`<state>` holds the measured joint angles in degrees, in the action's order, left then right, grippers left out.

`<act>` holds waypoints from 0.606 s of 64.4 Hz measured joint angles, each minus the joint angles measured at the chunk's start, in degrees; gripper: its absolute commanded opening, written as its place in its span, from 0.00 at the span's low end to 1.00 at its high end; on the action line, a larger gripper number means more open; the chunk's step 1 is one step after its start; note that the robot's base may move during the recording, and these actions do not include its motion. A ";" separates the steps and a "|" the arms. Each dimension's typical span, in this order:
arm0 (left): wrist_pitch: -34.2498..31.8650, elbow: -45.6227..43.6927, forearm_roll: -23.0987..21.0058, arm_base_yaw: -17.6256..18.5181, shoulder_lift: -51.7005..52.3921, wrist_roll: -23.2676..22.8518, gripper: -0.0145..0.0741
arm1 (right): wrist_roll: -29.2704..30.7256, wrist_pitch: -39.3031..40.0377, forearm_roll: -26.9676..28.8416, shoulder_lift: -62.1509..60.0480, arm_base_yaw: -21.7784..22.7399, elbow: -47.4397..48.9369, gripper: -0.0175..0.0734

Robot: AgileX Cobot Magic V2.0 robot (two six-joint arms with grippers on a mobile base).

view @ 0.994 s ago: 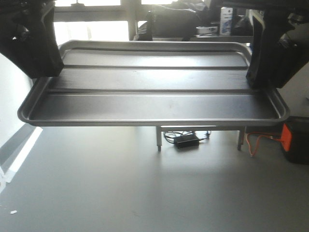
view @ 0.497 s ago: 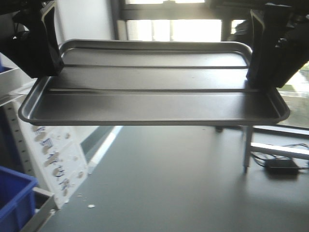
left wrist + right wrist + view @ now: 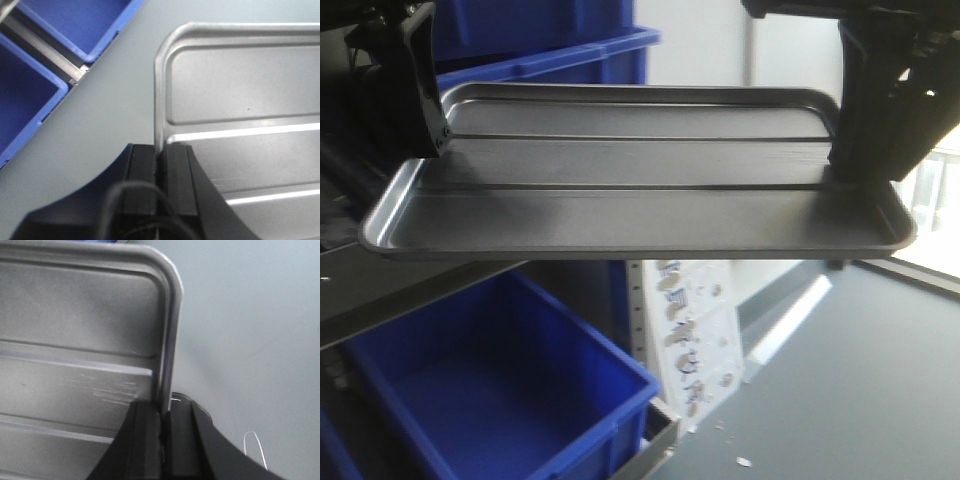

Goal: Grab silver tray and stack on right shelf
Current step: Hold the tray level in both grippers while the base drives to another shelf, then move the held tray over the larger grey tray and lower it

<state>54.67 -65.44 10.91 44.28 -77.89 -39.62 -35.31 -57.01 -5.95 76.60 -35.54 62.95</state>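
Note:
The silver tray (image 3: 640, 190) hangs level in the air between my two grippers, its two lengthwise ridges showing. My left gripper (image 3: 430, 150) is shut on the tray's left rim; in the left wrist view my left gripper (image 3: 160, 160) pinches the rim of the tray (image 3: 240, 90). My right gripper (image 3: 845, 165) is shut on the tray's right rim; in the right wrist view my right gripper (image 3: 164, 417) clamps the rim of the tray (image 3: 80, 315). The roller shelf is partly in view at the left, behind the tray.
A large blue bin (image 3: 490, 390) sits low at the left on a rack, with another blue bin (image 3: 550, 50) behind the tray. A white perforated upright (image 3: 690, 330) stands by the bins. Grey floor (image 3: 850, 390) lies to the right. Blue bins (image 3: 30, 95) show below the left wrist.
The whole view has swung left with the tray held steady: most of the windows and the table legs have left the view, and the blue bins and rack now fill the left and background.

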 measured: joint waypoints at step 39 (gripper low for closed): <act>0.00 0.00 0.00 0.00 0.00 0.00 0.06 | 0.00 0.00 0.00 0.00 0.00 0.00 0.26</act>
<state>54.67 -65.44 10.91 44.28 -77.89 -39.62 -35.31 -57.01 -5.95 76.60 -35.54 62.95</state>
